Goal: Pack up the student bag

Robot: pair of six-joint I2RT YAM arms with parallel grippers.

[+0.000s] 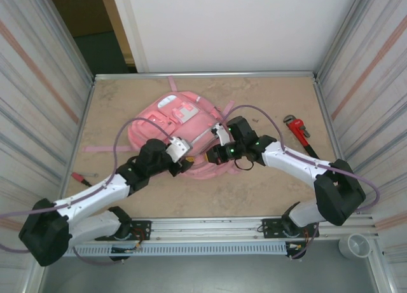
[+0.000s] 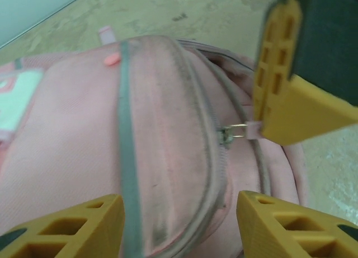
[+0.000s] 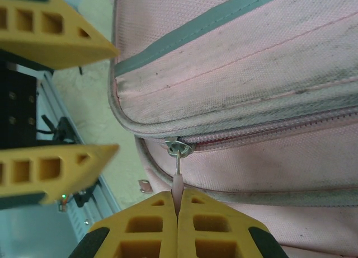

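Right fingers [image 3: 151, 219] are pinching the student bag's [image 1: 181, 118] zip pull [image 3: 177, 184] while the left fingers [image 2: 84, 224] are hovering wide apart.
The student bag is lying flat in the middle of the table [image 1: 254, 191], its near edge between the two arms. The right fingers are pressing together on the pink pull tab, and the slider is sitting at the bag's rounded corner. The left fingers are hanging spread over that edge, gripping nothing. A red pipe wrench [image 1: 300, 133] is lying well apart to the right.
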